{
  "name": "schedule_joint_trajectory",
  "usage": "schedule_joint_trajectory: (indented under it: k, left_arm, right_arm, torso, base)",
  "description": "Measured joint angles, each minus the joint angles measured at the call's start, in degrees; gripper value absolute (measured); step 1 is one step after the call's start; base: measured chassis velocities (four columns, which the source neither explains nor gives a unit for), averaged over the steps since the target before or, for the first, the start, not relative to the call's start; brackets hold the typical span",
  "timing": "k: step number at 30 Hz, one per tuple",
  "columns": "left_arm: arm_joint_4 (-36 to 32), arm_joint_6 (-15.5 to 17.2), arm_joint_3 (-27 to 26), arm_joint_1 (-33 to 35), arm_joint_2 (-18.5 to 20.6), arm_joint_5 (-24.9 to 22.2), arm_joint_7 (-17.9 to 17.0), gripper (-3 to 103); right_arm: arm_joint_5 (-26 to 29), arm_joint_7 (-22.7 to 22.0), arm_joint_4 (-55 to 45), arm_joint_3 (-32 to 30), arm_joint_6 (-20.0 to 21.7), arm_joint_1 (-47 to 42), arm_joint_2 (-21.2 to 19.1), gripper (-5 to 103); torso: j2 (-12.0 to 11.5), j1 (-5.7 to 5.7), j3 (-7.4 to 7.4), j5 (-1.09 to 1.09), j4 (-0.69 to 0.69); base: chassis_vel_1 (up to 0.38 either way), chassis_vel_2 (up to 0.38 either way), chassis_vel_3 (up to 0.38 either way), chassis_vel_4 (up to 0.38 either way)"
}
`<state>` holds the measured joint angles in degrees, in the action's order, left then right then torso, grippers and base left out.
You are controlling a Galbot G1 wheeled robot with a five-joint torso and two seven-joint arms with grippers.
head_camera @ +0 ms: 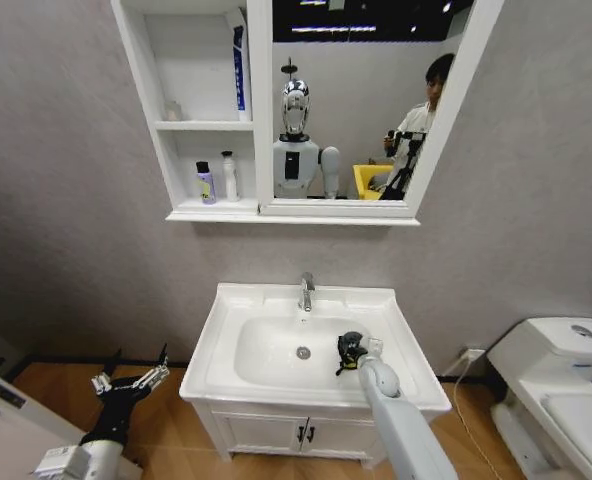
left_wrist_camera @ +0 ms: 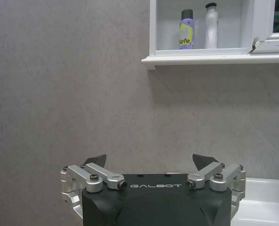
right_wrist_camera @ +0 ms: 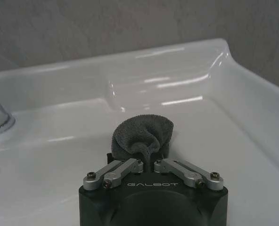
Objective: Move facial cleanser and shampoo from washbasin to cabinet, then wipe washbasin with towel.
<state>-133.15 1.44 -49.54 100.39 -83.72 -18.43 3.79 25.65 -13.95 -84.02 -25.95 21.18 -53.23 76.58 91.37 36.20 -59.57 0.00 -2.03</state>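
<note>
The towel [right_wrist_camera: 142, 136], soft, light and limp, sits bunched in the right hand [right_wrist_camera: 148, 162], pinched at its gathered middle, over the washbasin [head_camera: 226, 310] bowl's right side. It should drape and wipe easily. The left hand [left_wrist_camera: 150, 162] hangs spread, low beside the basin.

White glossy washbasin [head_camera: 226, 330] with chrome tap [head_camera: 305, 291] and chrome drain [head_camera: 303, 352]. Dark grey towel [right_wrist_camera: 142, 138], plush-textured, against the white ceramic. Black-bodied right gripper [right_wrist_camera: 148, 162] with silver linkages; same black and silver on the left gripper [left_wrist_camera: 150, 162]. White cabinet [head_camera: 141, 70] on a grey mottled wall [head_camera: 56, 200]. Purple bottle [left_wrist_camera: 186, 30] with yellow-green label and black cap; white bottle [left_wrist_camera: 210, 27] beside it; blue tube [head_camera: 238, 70] above. White toilet [head_camera: 561, 375]. Warm brown wooden floor [head_camera: 166, 420].
</note>
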Motion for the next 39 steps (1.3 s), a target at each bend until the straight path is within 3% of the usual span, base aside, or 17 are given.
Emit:
schedule_joint_trajectory:
  k: [6, 12, 17, 19, 20, 23, 24, 27, 29, 32, 36, 37, 38, 39]
  left_arm:
    - [0.0, 0.0, 0.0, 0.0, 0.0, 0.0, 0.0, 100]
    - [0.0, 0.0, 0.0, 0.0, 0.0, 0.0, 0.0, 100]
    - [0.0, 0.0, -0.01, 0.0, 0.0, 0.0, 0.0, 100]
    - [0.0, 0.0, 0.0, 0.0, 0.0, 0.0, 0.0, 100]
    - [0.0, 0.0, 0.0, 0.0, 0.0, 0.0, 0.0, 100]
    - [0.0, 0.0, 0.0, 0.0, 0.0, 0.0, 0.0, 100]
    - [0.0, 0.0, 0.0, 0.0, 0.0, 0.0, 0.0, 100]
    - [0.0, 0.0, 0.0, 0.0, 0.0, 0.0, 0.0, 100]
    - [0.0, 0.0, 0.0, 0.0, 0.0, 0.0, 0.0, 100]
    - [0.0, 0.0, 0.0, 0.0, 0.0, 0.0, 0.0, 100]
    - [0.0, 0.0, 0.0, 0.0, 0.0, 0.0, 0.0, 100]
    - [0.0, 0.0, -0.01, 0.0, 0.0, 0.0, 0.0, 100]
    - [0.0, 0.0, 0.0, 0.0, 0.0, 0.0, 0.0, 100]
    - [0.0, 0.0, -0.01, 0.0, 0.0, 0.0, 0.0, 100]
  right_arm:
    - [-1.57, 1.17, -5.01, 0.23, -2.0, 0.08, -1.59, 5]
    - [-8.36, -0.04, -6.15, -0.99, -1.04, 0.78, -3.62, 5]
    - [-10.32, 6.42, 0.46, -2.67, -3.58, 2.63, -6.67, 2]
    - [-9.5, 10.07, 3.39, -3.0, -5.65, 3.92, -7.87, 12]
    - [-9.5, 10.07, 3.39, -3.0, -5.65, 3.92, -7.87, 12]
    - [-8.61, 11.98, 5.41, -3.07, -7.11, 5.5, -8.41, 28]
    - [-8.61, 11.98, 5.41, -3.07, -7.11, 5.5, -8.41, 28]
    - [-9.88, 10.43, 5.52, -3.1, -6.57, 5.75, -8.28, 44]
    - [-10.42, 9.93, 5.63, -3.16, -6.44, 5.8, -8.19, 44]
    - [-10.95, 8.8, 5.73, -3.42, -5.49, 5.87, -8.25, 60]
    - [-10.42, 8.55, 5.99, -3.46, -5.29, 6.21, -8.29, 71]
    - [-10.12, 8.43, 6.29, -3.47, -5.76, 6.51, -8.21, 71]
    - [-9.92, 8.1, 6.37, -3.47, -6.93, 6.6, -8.03, 83]
    - [-9.82, 7.45, 5.82, -3.47, -7.79, 6.21, -7.91, 83]
  torso:
    - [0.01, 0.0, 0.01, 0.0, -0.05]
    - [0.03, -0.02, 0.02, 0.01, -0.05]
    - [0.03, -0.02, 0.02, 0.03, -0.05]
    - [0.03, -0.02, 0.02, 0.02, -0.05]
    - [0.03, -0.02, 0.02, 0.02, -0.05]
    - [0.03, -0.02, 0.02, 0.01, -0.08]
    - [0.03, -0.02, 0.02, 0.01, -0.08]
    - [0.03, -0.02, 0.02, 0.01, -0.07]
    - [0.03, -0.03, 0.02, 0.01, -0.07]
    - [0.03, -0.03, 0.02, 0.0, -0.07]
    - [0.03, -0.03, 0.02, 0.01, -0.06]
    - [0.03, -0.03, 0.02, 0.0, -0.06]
    - [0.03, -0.03, 0.02, 0.0, -0.07]
    - [0.03, -0.02, 0.02, 0.0, -0.09]
  base:
    - [0.0, 0.0, 0.0, 0.0]
    - [0.0, 0.0, 0.0, 0.0]
    - [0.0, 0.0, 0.0, 0.0]
    - [0.0, 0.0, 0.0, 0.0]
    - [0.0, 0.0, 0.0, 0.0]
    - [0.0, 0.0, 0.0, 0.0]
    - [0.0, 0.0, 0.0, 0.0]
    - [0.0, 0.0, 0.0, 0.0]
    - [0.0, 0.0, 0.0, 0.0]
    - [0.0, 0.0, 0.0, 0.0]
    - [0.0, 0.0, 0.0, 0.0]
    - [0.0, 0.0, 0.0, 0.0]
    - [0.0, 0.0, 0.0, 0.0]
    - [0.0, 0.0, 0.0, 0.0]
